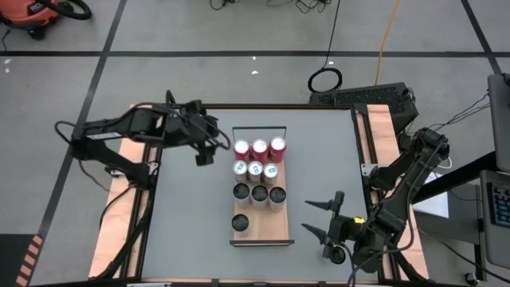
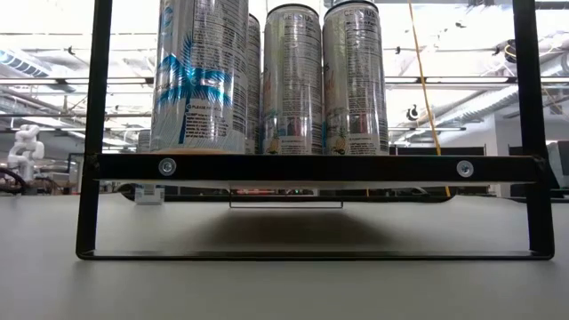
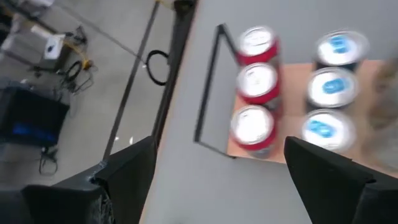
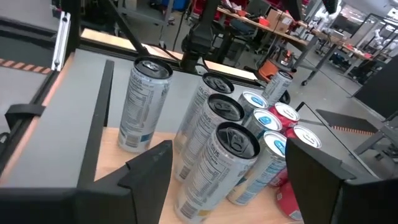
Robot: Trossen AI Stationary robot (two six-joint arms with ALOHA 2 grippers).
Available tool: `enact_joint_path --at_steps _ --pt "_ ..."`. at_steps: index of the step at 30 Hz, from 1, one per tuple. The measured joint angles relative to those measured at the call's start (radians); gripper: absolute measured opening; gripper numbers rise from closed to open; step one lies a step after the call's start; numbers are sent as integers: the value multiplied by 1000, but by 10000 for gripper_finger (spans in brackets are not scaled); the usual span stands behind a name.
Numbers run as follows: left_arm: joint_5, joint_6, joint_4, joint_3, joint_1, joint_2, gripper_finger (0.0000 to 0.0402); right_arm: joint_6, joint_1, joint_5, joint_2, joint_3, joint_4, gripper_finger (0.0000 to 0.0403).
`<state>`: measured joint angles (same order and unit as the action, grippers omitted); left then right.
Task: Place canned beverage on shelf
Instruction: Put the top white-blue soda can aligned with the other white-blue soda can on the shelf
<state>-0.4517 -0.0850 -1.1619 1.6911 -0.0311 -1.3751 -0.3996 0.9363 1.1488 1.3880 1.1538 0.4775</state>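
The shelf (image 1: 263,231) lies on the grey counter (image 1: 183,223) carrying ten cans: three red cans (image 1: 259,148) by the wire rail (image 1: 259,129), three blue-topped cans (image 1: 255,169), three dark-topped cans (image 1: 259,193) and a lone can (image 1: 240,222). The left gripper (image 1: 209,147) hovers spread and empty just beside the red cans. The right gripper (image 1: 315,219) hangs spread and empty near the shelf's other end.

The shelf (image 1: 280,229) shows pale, smooth wood with a matt face, its rail (image 1: 259,129) thin black wire; the cans (image 4: 214,146) gleam as glossy metal, printed sides shining, silvery tops bright. The table (image 1: 191,231) lies flat grey and matt; its side strips (image 1: 119,215) look like light bare wood.
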Motion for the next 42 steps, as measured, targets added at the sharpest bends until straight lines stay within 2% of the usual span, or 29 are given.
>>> enact_joint_path --at_steps 7,13,18,24,26,30,35,42 --pt "-5 115 53 -227 168 143 338 -44 0 0 0 0 82 254" --pt "-31 307 55 -371 409 165 338 -22 -16 3 0 0 89 254" --pt "-18 302 59 -439 616 138 338 -8 -43 3 0 0 91 254" --pt "141 188 129 -461 785 103 338 -3 -71 3 0 0 125 254" --pt "155 180 133 -461 829 85 338 -3 -84 3 0 0 139 254" --pt "178 154 123 -461 883 37 338 -3 -110 3 0 0 143 254" --pt "268 110 128 -461 894 -17 338 1 -132 3 0 0 143 254" --pt "240 102 127 -461 901 -61 338 1 -139 3 0 0 141 254"
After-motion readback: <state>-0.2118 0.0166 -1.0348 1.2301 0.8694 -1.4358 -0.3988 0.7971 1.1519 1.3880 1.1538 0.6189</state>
